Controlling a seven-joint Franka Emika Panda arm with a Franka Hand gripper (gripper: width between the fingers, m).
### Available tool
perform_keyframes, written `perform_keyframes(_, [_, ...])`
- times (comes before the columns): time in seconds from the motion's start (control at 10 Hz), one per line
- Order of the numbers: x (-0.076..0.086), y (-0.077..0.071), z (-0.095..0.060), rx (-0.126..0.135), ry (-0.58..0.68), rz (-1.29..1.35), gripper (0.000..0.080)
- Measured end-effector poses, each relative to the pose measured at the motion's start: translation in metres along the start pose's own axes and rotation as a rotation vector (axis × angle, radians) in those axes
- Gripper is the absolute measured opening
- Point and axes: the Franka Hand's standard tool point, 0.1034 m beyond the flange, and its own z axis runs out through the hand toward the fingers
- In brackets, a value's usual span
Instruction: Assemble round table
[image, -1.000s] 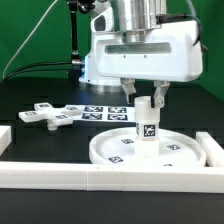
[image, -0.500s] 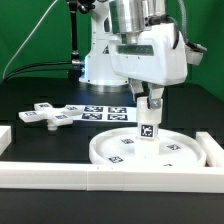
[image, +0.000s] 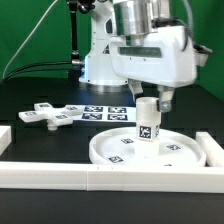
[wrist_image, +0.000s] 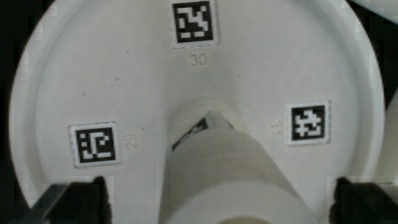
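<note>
The large rimmed round disc (image: 110, 152) lies flat on the table, in front of the arm. The short cylinder post (image: 147, 125) stands upright at its middle. My gripper (image: 149, 100) hangs straight over the post's top, with one finger on each side. In the wrist view the post (wrist_image: 222, 165) rises from the disc (wrist_image: 107, 70) between my dark fingers (wrist_image: 75, 205). A gap shows on both sides, so the gripper (wrist_image: 217, 208) is open and holds nothing. The four-armed cross piece (image: 48, 115) lies flat at the exterior view's left.
The marker board (image: 105, 113) lies behind the disc. A long white rail (image: 100, 178) runs along the front, another rail (image: 212, 150) stands at the exterior view's right, and a rail end (image: 5, 135) shows at the left. The robot base stands behind.
My hand has turned about its vertical axis over the post. The fingers that pressed the post's sides one second ago now stand apart from it. The post and disc stay in place.
</note>
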Motion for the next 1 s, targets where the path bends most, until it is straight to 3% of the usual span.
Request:
perform_keyframes(0.5, [-0.0009, -0.0009, 0.0008, 0.000, 0.001, -0.379, 0.0649])
perform_keyframes(0.8, [0.0006, -0.0036, -0.0027, -0.033, 0.013, -0.761, 0.0649])
perform_keyframes(1.0, [0.0036, -0.0014, -0.0018, -0.038, 0.010, -0.949, 0.0649])
